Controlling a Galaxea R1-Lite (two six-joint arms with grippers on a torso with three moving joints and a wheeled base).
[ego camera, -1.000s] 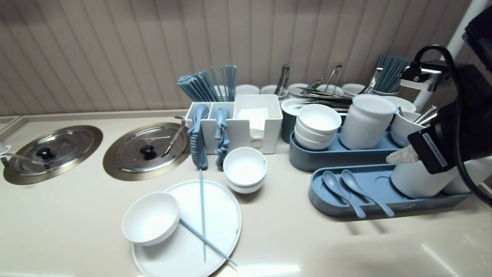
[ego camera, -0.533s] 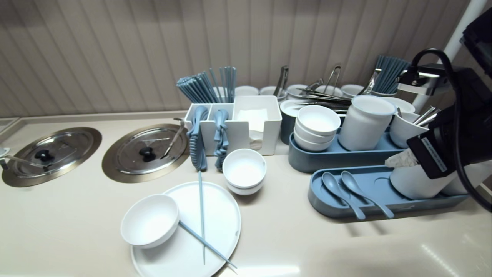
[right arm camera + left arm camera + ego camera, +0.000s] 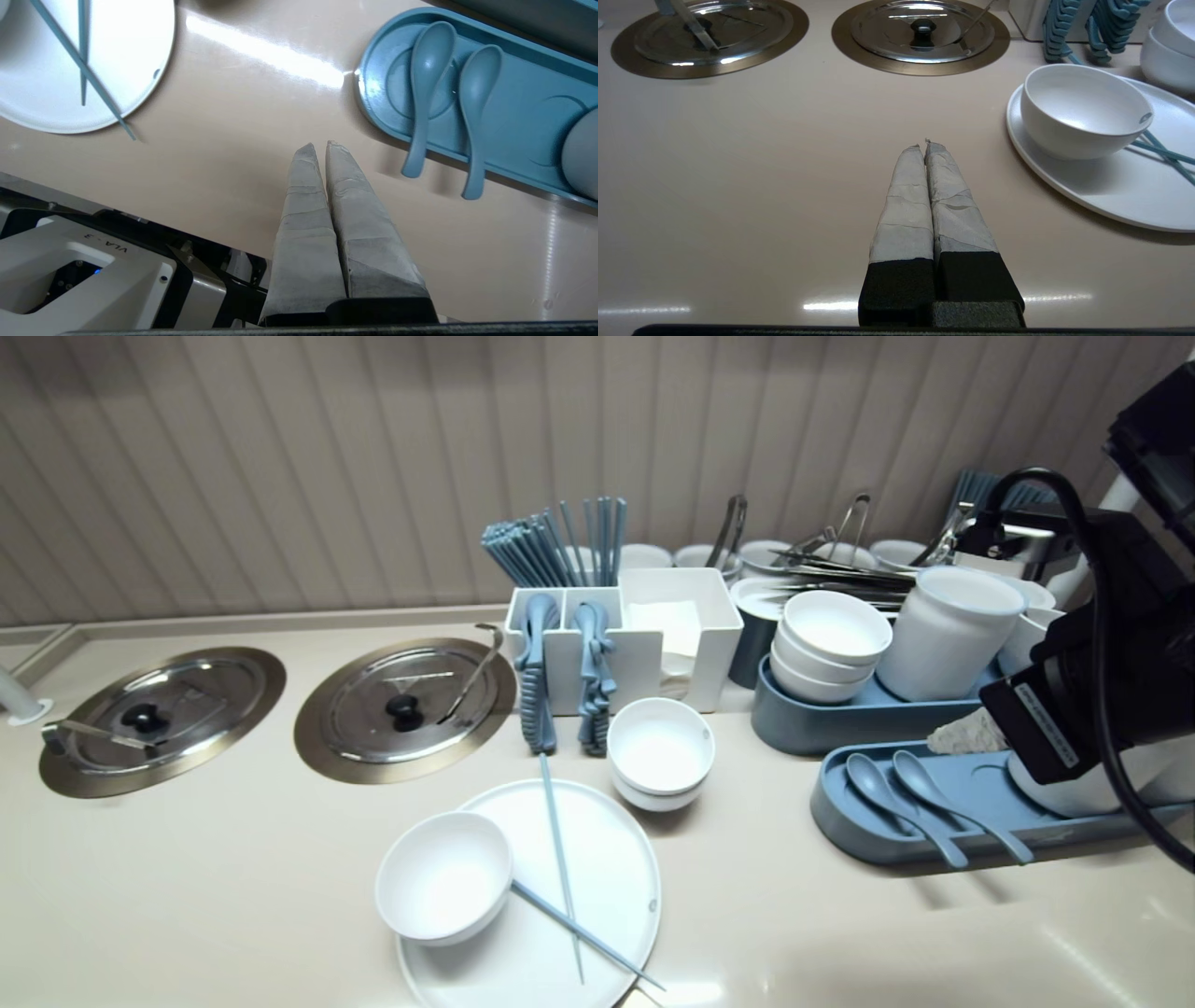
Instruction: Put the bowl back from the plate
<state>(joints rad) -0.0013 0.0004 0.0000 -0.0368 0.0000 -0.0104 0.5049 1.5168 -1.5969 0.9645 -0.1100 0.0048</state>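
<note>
On the beige counter lies a white plate (image 3: 611, 877) with a white bowl (image 3: 443, 877) on its left rim and two blue chopsticks (image 3: 558, 859) crossed over it. My left gripper (image 3: 924, 145) is shut and empty, low over bare counter beside the bowl (image 3: 1083, 109) and plate (image 3: 1111, 196). At the right, my right gripper (image 3: 948, 737) hangs shut and empty in front of the near blue tray (image 3: 840, 821) holding two blue spoons (image 3: 901, 807). In the right wrist view the right gripper (image 3: 317, 145) is above bare counter between the plate (image 3: 131, 56) and the spoons (image 3: 423, 93).
Two steel lids (image 3: 163, 719) (image 3: 406, 705) are set into the counter at the left. A white caddy (image 3: 653, 635) with chopsticks, stacked bowls (image 3: 661, 751), a far blue tray with bowls and a white jar (image 3: 948, 630) crowd the back. My own base (image 3: 70, 261) borders the counter's front edge.
The head camera has swung, so the whole scene sits further right in the picture. The right gripper stays shut beside the spoon tray; nothing on the counter has moved.
</note>
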